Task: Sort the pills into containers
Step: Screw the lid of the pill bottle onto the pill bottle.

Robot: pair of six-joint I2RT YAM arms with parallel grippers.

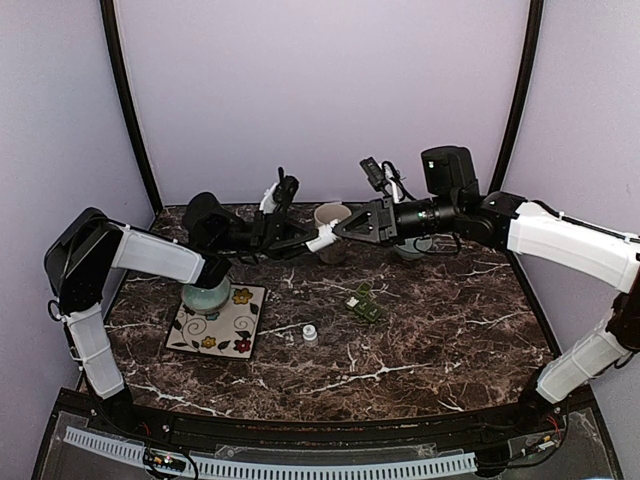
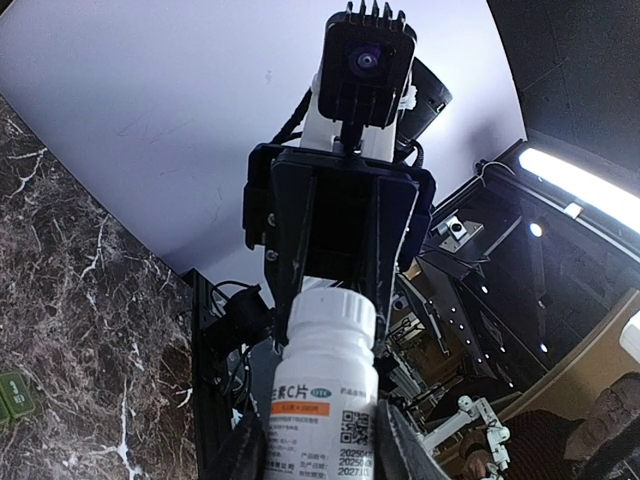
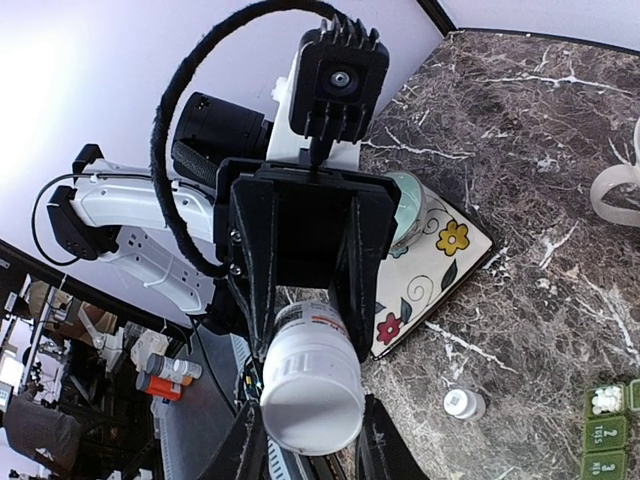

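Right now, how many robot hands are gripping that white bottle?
2. The left gripper clamps the labelled body of the white bottle. The right gripper clamps its plain white end. They face each other in midair. No other gripper shows.

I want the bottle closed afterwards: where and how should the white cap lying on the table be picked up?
Probably pinch the cap across its round side wall, coming straight down: it is low and sits alone on the table, sides free.

You'll find the white bottle (image 2: pixel 322 400) cut off by the left wrist view's lower edge, the green pill box (image 3: pixel 612 432) clipped at the right wrist view's corner, and its pills (image 3: pixel 603 399) too small to count.
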